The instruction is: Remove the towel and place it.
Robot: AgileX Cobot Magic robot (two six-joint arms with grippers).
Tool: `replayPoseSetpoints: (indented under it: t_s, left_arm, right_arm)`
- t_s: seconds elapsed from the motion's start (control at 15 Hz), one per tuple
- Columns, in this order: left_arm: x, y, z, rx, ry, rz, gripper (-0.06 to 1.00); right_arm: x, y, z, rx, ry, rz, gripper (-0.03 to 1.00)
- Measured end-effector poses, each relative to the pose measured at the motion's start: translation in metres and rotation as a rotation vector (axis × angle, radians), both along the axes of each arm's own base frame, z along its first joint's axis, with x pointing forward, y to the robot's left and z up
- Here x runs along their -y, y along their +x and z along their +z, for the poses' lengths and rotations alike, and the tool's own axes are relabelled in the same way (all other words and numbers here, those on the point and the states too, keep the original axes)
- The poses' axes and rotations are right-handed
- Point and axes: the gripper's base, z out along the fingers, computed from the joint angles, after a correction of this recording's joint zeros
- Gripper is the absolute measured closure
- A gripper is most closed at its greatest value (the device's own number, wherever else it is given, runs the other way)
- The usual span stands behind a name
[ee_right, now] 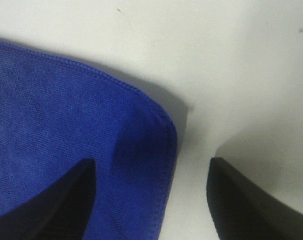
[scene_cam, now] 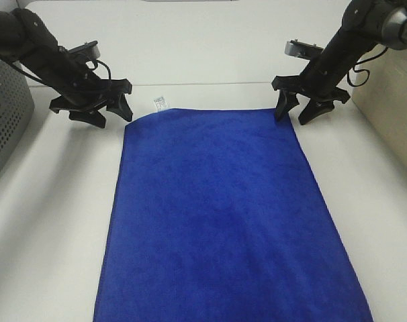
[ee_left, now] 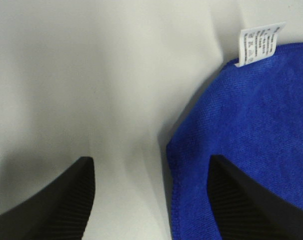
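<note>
Blue towel (scene_cam: 223, 215) flat on white desk (scene_cam: 49, 221), long way runs far to near. Left jaws wide, empty, at far left corner by white tag (scene_cam: 159, 102). Right jaws wide, empty, at far right corner. Both equally close.

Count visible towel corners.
2 on the towel: far-left corner by the white tag; far-right corner at the right tool. Near corners are cut off.

Two matte black jointed arms (scene_cam: 35, 45). The left hand (scene_cam: 109, 113) and the right hand (scene_cam: 293, 114) are black, each with two tapered fingers (ee_left: 66, 205), ribbed inside. Grey camera boxes (scene_cam: 303, 48) and thin black cables (scene_cam: 104, 67) mark the wrists.
</note>
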Motion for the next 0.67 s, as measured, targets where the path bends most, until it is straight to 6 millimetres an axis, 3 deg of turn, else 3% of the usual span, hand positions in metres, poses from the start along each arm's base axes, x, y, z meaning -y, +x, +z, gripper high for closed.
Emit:
replayPoseSetpoints:
  t_s: [0.27, 0.67]
  left_arm:
    - [0.002, 0.001, -0.013, -0.02, -0.031, 0.005, 0.33]
    - [0.008, 0.004, -0.017, 0.007, -0.085, 0.012, 0.33]
  right_arm:
    - [0.0, 0.0, 0.0, 0.001, -0.005, 0.001, 0.33]
    - [0.0, 0.0, -0.001, -0.001, -0.005, 0.001, 0.33]
